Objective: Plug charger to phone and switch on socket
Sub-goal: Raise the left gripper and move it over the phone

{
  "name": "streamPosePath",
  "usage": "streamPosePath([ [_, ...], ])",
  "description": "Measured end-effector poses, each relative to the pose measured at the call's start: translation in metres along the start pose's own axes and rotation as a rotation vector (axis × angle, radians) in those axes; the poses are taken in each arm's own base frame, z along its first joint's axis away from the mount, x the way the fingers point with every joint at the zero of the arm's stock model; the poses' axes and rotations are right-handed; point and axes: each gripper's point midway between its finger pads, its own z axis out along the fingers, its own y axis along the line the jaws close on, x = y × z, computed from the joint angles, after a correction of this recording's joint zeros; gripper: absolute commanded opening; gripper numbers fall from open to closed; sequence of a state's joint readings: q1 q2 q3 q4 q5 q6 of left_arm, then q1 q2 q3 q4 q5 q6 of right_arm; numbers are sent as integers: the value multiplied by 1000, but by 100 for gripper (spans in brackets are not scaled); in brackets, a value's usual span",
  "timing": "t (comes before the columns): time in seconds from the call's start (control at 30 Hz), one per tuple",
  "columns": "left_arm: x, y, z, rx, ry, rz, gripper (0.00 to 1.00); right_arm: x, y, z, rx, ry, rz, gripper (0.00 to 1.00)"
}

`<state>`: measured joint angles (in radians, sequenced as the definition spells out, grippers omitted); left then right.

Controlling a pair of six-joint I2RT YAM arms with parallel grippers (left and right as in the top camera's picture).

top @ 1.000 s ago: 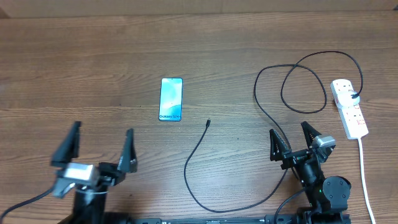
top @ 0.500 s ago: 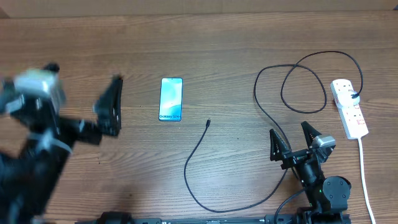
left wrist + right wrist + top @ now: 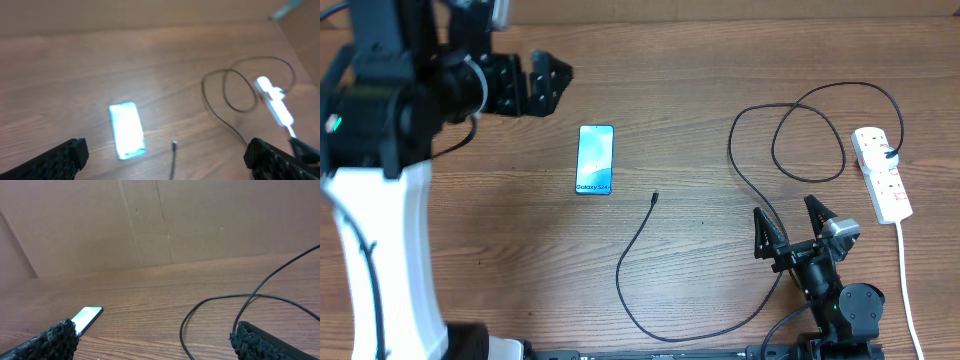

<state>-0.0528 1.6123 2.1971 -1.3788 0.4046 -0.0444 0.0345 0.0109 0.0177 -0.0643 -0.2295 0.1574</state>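
Note:
The phone (image 3: 595,159) lies flat, screen up, left of centre; it also shows in the left wrist view (image 3: 127,130) and the right wrist view (image 3: 87,317). The charger cable (image 3: 650,260) loops across the table, its free plug tip (image 3: 655,198) lying right of the phone's near end, apart from it. Its other end reaches the white socket strip (image 3: 882,175) at the right. My left gripper (image 3: 542,84) is raised high, back left of the phone, open and empty. My right gripper (image 3: 797,232) hovers open and empty at the front right, beside the cable.
The socket's white cord (image 3: 908,290) runs toward the front right edge. A cardboard wall (image 3: 165,220) stands behind the table. The left arm's white body (image 3: 380,230) covers the table's left side.
My left arm has risen from the front left and swung toward the back, its gripper now above and left of the phone. The right arm, phone and cable have not moved.

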Motion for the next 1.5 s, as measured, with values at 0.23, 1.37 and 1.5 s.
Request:
streamPosePath([
  [0.23, 11, 6, 55, 98, 140, -67, 84, 0, 0, 0, 0, 0, -1, 100],
  [1.37, 106, 28, 181, 204, 656, -326, 100, 0, 0, 0, 1, 0, -1, 100],
  [1.5, 108, 29, 184, 176, 659, -299, 100, 0, 0, 0, 0, 0, -1, 100],
])
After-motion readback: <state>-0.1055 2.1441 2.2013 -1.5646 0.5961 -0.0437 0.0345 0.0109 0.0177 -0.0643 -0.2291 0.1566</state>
